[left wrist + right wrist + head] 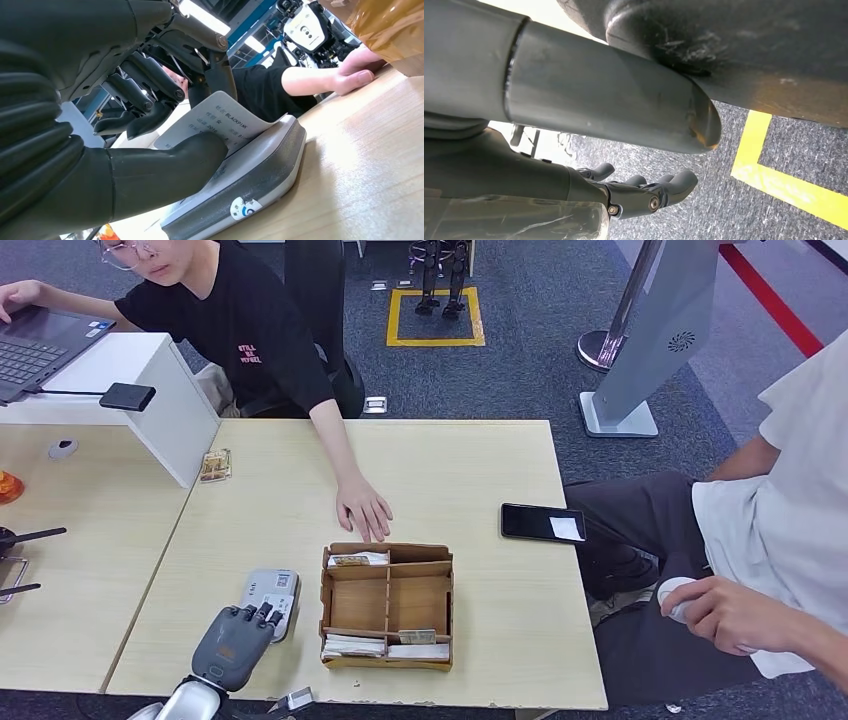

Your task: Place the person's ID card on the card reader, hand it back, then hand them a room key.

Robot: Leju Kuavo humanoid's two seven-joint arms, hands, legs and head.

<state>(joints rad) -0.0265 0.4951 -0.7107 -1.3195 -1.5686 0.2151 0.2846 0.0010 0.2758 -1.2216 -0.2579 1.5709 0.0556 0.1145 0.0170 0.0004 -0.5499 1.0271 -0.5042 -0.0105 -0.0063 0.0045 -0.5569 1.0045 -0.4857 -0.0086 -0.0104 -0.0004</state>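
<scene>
- Far left: a laptop (35,340) sits on a white raised counter (150,390), with a small black device (127,396) at the counter's edge.
- Left hand (238,638): rests over the near end of the card reader (272,598) on the wooden table (480,465). In the left wrist view the thumb (165,170) and fingers pinch the ID card (225,122), tilted up off the reader's top face, and the darker fingers (145,95) curl above the card. The card is bent upward at its free end, printed side visible.
- Card reader: grey, flat on the table, just beside the left wall of the cardboard tray (388,605).
- Cardboard tray: divided into compartments; cards or papers lie in the far left compartment and along the near row.
- Person in black shirt (250,330): one hand (362,508) flat on the table, just beyond the tray's far edge.
- Black phone (543,523): lies flat, to the right of the tray, near the table edge.
- Second person (790,530): seated at right, in a white shirt.
- Right hand (644,192): hangs above grey carpet; fingers loosely curled, holding nothing.
</scene>
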